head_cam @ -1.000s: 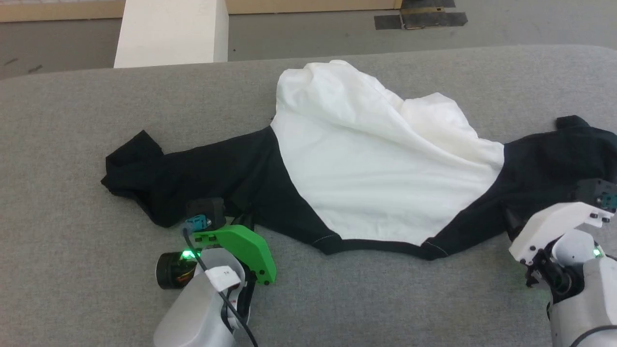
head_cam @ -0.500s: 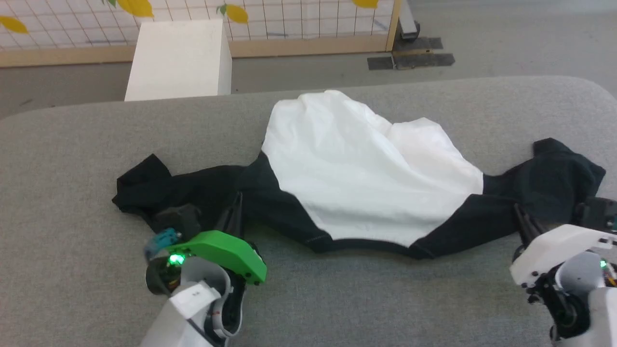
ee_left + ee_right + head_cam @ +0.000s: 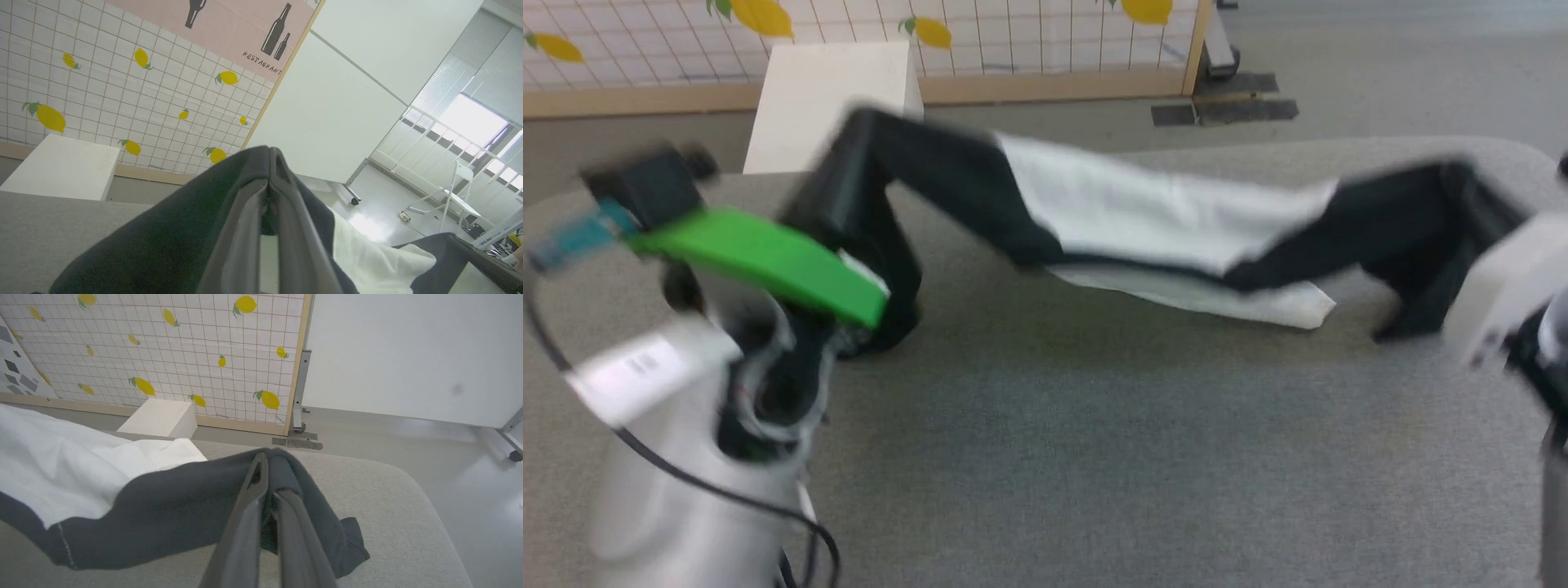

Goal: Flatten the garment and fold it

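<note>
Grey felt covers the table (image 3: 1094,457), and its near part is bare. At the near left, the left arm (image 3: 670,465) and its green cover (image 3: 760,261) are smeared by blur in the head view, and the fingers there blend into the dark cloth. The left wrist view is sharp. It shows the left gripper (image 3: 270,167) with its two fingers pressed together on a black sleeve (image 3: 171,241). The cloth drapes over the tips, so they are hard to pick out.

At the near right, the right arm (image 3: 1503,286) is a pale blur, cut off by the edge of the head view. In the right wrist view, the right gripper (image 3: 266,477) is pinched on the other sleeve (image 3: 163,514). One finger is partly tucked under a fold.

Between the two grippers hangs the shirt (image 3: 1160,212), stretched like a hammock above the table. Its white middle sags, and one white corner (image 3: 1290,306) seems to rest on the felt. Both black sleeve ends droop low, but the blur makes it hard to tell if they touch the table.

Behind the table stands a white box (image 3: 833,90), partly hidden by the left sleeve. Farthest back is a tiled wall (image 3: 1054,33) with yellow lemons on it.
</note>
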Tool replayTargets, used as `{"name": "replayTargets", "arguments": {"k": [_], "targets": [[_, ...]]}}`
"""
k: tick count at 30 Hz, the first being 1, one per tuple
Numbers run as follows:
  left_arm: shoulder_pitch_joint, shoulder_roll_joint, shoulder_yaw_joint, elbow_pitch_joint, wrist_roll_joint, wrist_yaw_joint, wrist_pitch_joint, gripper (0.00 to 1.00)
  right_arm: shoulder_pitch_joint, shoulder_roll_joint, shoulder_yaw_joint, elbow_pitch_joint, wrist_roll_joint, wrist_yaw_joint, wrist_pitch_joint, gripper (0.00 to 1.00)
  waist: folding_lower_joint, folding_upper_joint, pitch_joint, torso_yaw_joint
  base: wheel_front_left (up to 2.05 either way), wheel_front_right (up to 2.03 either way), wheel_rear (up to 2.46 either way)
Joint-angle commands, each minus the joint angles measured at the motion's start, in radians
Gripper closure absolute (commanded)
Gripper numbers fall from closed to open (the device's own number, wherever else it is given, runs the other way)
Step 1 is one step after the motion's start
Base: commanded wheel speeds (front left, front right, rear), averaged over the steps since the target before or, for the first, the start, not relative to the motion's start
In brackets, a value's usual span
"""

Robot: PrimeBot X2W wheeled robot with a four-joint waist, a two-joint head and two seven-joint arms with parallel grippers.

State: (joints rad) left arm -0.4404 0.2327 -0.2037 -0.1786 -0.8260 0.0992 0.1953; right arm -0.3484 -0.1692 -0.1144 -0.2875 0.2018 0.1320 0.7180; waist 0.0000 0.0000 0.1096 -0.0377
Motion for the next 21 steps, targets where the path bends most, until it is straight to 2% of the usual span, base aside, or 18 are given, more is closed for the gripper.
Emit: {"name": "replayTargets", "arguments": {"k": [1,5,11,16,21], "targets": [[-0.066,0.014,0.019,-0.004,-0.014,0.011,0.02,1.0,-0.082,-0.026,0.015,0.008,-0.004,-0.001,0.023,1.0,0.0,0.0,0.055,0.005,0.0,0.0,0.0],[-0.237,0.043,0.061,0.024,-0.011,0.041,0.061,1.0,-0.314,-0.091,0.055,0.075,-0.021,-0.001,0.056,1.0,0.0,0.0,0.152,0.007,0.0,0.0,0.0],[-0.532,0.088,0.103,0.159,0.049,0.073,0.055,1.0,-0.668,-0.144,0.124,0.238,-0.088,-0.001,0.02,1.0,0.0,0.0,0.308,0.011,0.0,0.0,0.0],[-0.746,0.084,0.136,0.276,0.088,0.101,-0.016,1.0,-0.916,-0.136,0.143,0.375,-0.161,-0.001,-0.077,1.0,0.0,0.0,0.402,0.017,0.0,0.0,0.0],[-0.909,0.063,0.182,0.382,0.088,0.095,-0.127,1.0,-1.106,-0.107,0.13,0.499,-0.233,-0.001,-0.22,1.0,0.0,0.0,0.447,0.023,0.0,0.0,0.0]]}}
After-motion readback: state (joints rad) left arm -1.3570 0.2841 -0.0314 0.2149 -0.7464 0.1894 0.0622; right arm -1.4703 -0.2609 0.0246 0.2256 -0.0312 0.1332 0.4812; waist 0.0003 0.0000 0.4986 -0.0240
